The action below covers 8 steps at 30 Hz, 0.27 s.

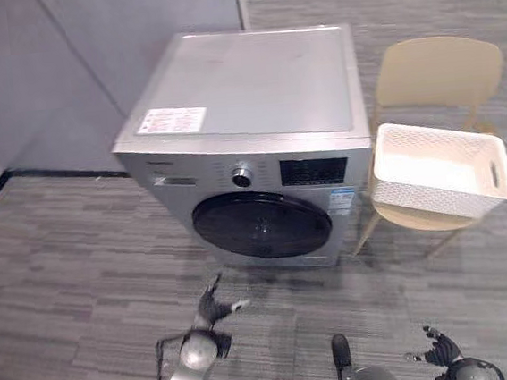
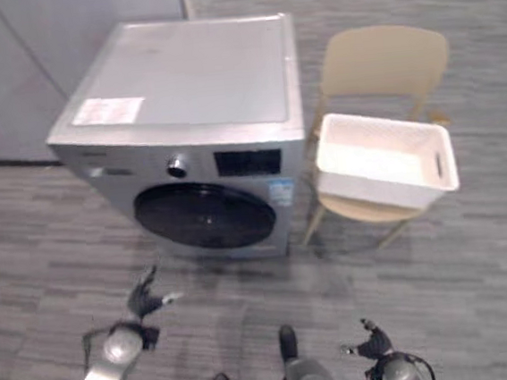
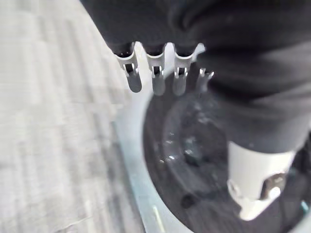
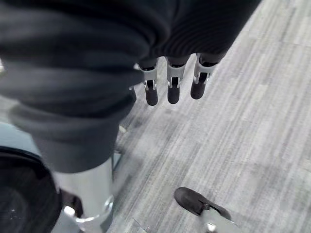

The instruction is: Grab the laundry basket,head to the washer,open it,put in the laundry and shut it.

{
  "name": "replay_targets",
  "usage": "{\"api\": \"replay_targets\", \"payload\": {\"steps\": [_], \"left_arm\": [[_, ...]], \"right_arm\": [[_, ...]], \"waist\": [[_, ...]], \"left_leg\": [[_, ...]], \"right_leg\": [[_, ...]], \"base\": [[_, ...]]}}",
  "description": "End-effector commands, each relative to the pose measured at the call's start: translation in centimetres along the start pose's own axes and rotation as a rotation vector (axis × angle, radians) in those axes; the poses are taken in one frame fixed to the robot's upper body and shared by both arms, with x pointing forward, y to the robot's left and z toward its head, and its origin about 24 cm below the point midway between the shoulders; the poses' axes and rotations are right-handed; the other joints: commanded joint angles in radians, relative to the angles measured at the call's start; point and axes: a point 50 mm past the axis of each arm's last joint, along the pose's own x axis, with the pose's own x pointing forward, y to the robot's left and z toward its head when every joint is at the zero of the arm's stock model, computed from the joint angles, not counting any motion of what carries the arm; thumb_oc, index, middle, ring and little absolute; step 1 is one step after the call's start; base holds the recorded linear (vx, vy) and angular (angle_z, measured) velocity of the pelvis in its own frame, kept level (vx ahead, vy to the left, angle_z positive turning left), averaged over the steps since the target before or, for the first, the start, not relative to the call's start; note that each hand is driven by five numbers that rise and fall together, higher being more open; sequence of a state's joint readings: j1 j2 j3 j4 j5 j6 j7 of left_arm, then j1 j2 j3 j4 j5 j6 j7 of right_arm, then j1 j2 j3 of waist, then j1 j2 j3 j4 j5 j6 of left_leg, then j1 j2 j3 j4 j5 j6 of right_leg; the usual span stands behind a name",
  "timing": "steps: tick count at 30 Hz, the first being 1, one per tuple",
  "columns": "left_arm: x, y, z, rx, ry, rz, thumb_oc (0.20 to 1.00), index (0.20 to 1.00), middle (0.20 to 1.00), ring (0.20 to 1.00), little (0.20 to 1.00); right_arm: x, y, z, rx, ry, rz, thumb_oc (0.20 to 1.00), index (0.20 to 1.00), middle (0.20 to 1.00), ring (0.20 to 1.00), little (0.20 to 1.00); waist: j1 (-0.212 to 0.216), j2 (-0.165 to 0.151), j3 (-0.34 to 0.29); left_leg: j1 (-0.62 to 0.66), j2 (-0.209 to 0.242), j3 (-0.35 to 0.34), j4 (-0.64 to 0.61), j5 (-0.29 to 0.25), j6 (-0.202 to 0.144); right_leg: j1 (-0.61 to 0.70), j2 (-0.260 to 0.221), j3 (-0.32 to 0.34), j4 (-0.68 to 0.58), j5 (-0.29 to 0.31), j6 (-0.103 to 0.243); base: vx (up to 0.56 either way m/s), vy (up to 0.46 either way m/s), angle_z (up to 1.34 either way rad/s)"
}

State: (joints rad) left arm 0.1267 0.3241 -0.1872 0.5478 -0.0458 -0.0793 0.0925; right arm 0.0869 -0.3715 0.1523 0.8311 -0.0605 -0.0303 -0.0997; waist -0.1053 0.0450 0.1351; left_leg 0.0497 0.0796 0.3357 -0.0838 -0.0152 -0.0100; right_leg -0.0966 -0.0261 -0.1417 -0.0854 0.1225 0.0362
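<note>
Left eye view: silver front-loading washer [image 1: 247,128] against a grey partition, round dark door [image 1: 261,224] shut; just to its right, white laundry basket [image 1: 440,170] resting on the seat of a tan chair [image 1: 440,73]. Left hand [image 1: 215,308] low before the door, fingers spread, holding nothing; right hand [image 1: 441,348] over grey plank floor [image 1: 65,280].

Left wrist view: straight fingers [image 3: 158,80] above the door glass.

Right wrist view: relaxed fingers [image 4: 173,82] over floor, empty.

- left hand [image 1: 213,307] — silver fingers, dark tips, dark ribbed cover over wrist
- right hand [image 1: 441,348] — same build, black ribbed cover
- forearms were silver-grey, rounded metal joints at wrists
</note>
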Motion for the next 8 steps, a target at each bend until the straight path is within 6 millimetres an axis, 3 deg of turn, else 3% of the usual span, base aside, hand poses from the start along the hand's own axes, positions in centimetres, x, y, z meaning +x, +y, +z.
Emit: {"api": "replay_targets", "payload": {"steps": [1, 5, 8], "left_arm": [[0.6, 2.2, 0.3, -0.006, 0.001, 0.023, 1.0, 1.0, 1.0, 1.0, 1.0], [-1.0, 2.0, -3.7, -0.093, 0.156, 0.042, 1.0, 1.0, 1.0, 1.0, 1.0], [-1.2, 1.7, -5.1, -0.093, 0.227, 0.05, 1.0, 1.0, 1.0, 1.0, 1.0]], "right_arm": [[0.4, 0.1, 1.2, 0.068, -0.038, -0.027, 1.0, 1.0, 1.0, 1.0, 1.0], [0.5, -0.5, 2.2, 0.085, -0.075, -0.041, 1.0, 1.0, 1.0, 1.0, 1.0], [0.6, -0.5, 2.8, 0.08, -0.092, -0.039, 1.0, 1.0, 1.0, 1.0, 1.0]], "waist": [[0.011, -0.067, -0.038], [0.036, -0.071, -0.049], [0.044, -0.071, -0.055]], "left_leg": [[-0.041, -0.005, -0.067, -0.003, 0.006, -0.035], [-0.035, -0.007, -0.08, -0.003, 0.009, -0.034], [-0.029, -0.006, -0.088, -0.003, 0.01, -0.036]], "right_leg": [[0.056, -0.064, -0.018, 0.058, -0.15, 0.098], [0.075, -0.063, -0.031, 0.056, -0.155, 0.093], [0.087, -0.064, -0.041, 0.054, -0.16, 0.091]], "base": [[-0.01, 0.0, 0.25], [-0.01, 0.002, 0.19], [-0.01, -0.001, 0.16]]}}
